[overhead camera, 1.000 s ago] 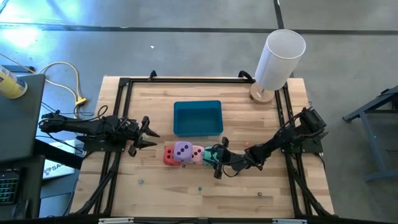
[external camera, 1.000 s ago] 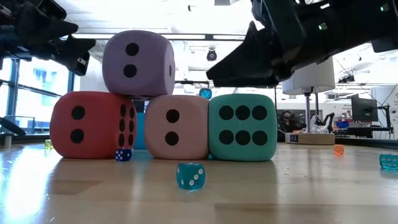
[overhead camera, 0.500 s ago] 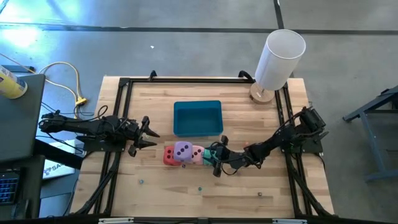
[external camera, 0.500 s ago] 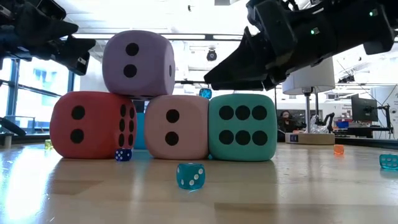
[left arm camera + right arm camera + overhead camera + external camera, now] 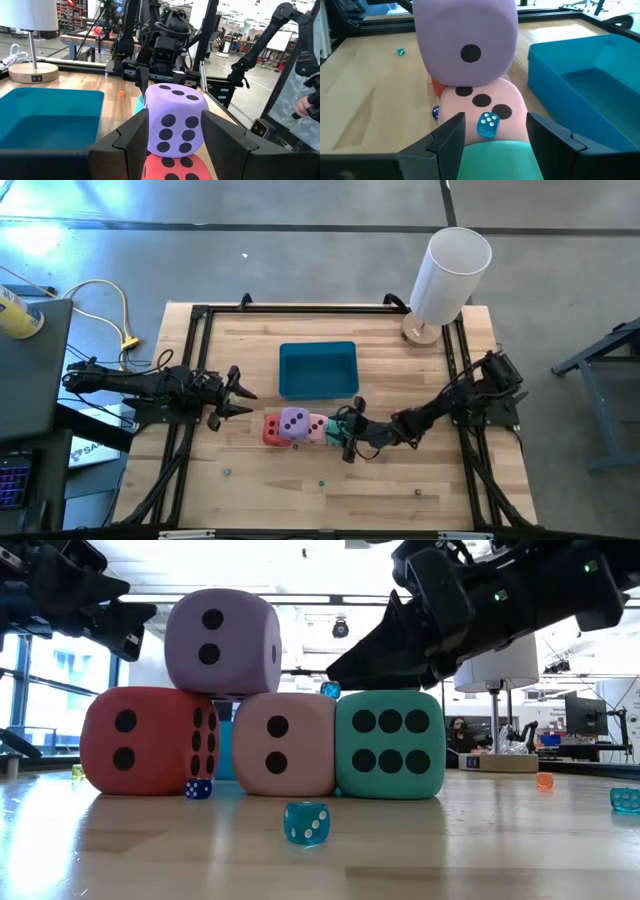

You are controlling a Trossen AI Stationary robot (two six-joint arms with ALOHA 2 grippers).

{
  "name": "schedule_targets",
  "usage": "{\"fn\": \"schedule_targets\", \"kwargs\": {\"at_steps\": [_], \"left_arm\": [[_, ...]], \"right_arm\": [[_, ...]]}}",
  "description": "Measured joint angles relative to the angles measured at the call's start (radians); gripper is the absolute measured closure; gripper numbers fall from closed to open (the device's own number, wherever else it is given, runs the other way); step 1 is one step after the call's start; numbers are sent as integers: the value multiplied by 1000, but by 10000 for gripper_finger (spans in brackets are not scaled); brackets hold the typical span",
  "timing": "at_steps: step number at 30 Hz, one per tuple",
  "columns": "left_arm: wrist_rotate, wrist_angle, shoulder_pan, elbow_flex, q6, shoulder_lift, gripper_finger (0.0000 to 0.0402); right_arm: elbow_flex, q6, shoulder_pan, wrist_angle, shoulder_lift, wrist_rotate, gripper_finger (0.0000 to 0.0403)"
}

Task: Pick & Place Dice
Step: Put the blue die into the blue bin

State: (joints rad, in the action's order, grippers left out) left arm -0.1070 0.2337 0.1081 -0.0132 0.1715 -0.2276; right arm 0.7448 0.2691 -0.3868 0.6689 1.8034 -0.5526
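1. A wooden table (image 5: pixel 250 350) is seen from above, with a blue tray (image 5: pixel 318 369) near its middle and a white lamp (image 5: pixel 445 275) at the far right corner.
2. Four soft-looking dice are gathered just in front of the tray. A red die (image 5: pixel 148 740), a pink die (image 5: pixel 285 743) and a teal die (image 5: pixel 390 744) stand touching in a row on the table, and a purple die (image 5: pixel 222 642) is perched on top, resting across the red and pink ones.
3. None of the dice is in the tray.
4. Tiny translucent dice are scattered about, one small blue die (image 5: pixel 306 822) lying in front of the row and another (image 5: pixel 488 125) sitting on top of the pink die.
5. The right gripper (image 5: pixel 350 432) is poised low over the teal die, its fingers spread apart to either side with the die beneath them; nothing is gripped.
6. The left gripper (image 5: pixel 232 393) is held apart from the pile, on the red die's side, pointing at the purple die; its jaws are parted and empty.
7. The dice are judged to be foam: light, squashy and not fragile, so a firm squeeze should do no harm.
8. A hold across two opposite flat faces, near the middle, is judged best; corners would likely slip.
9. The purple die looks loosely balanced, so it could be toppled if a lower die is pulled out.
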Motion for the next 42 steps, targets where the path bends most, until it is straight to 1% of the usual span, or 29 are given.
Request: {"fn": "schedule_targets", "kwargs": {"at_steps": [2, 21, 27, 31, 38, 42], "left_arm": [[0, 0, 0, 0, 0, 0, 226], [0, 0, 0, 0, 9, 0, 226], [0, 0, 0, 0, 9, 0, 226], [0, -1, 0, 0, 10, 0, 226], [0, -1, 0, 0, 12, 0, 226], [0, -1, 0, 0, 12, 0, 226]], "right_arm": [[0, 0, 8, 0, 0, 27, 200], [0, -3, 30, -31, 1, 65, 200], [0, -1, 43, -29, 1, 118, 200], [0, 0, 63, -29, 1, 135, 200], [0, -2, 69, -31, 1, 141, 200], [0, -3, 69, -32, 1, 146, 215]]}}
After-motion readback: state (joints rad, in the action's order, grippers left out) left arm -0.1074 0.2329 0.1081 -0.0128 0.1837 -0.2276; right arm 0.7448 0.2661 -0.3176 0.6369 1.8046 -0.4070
